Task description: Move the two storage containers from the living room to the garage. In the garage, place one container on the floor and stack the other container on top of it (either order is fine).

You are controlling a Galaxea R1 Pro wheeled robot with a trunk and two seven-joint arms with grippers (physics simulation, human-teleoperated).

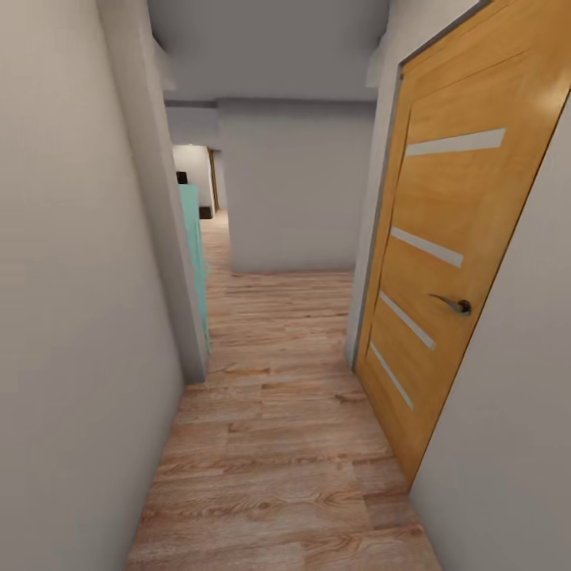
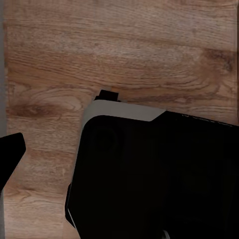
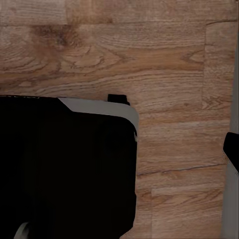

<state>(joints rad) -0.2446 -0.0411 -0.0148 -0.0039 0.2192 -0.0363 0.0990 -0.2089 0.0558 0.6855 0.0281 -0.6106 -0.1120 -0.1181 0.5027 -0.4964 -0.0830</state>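
Observation:
The two storage containers are out of view. I am in a narrow hallway with a light wood plank floor (image 1: 277,444). A wooden door with pale stripes (image 1: 444,262) stands shut in the right wall, its metal handle (image 1: 454,304) facing the hall. In the left wrist view a dark fingertip (image 2: 11,149) juts in at the frame's edge over the planks. A similar dark fingertip (image 3: 232,148) shows in the right wrist view. Nothing is seen held by either one.
Grey walls close in on both sides. A wall (image 1: 293,190) blocks the hall ahead, and the passage bends left past a teal panel (image 1: 193,238). My black base with its white rim (image 2: 149,174) (image 3: 64,169) sits over the planks in both wrist views.

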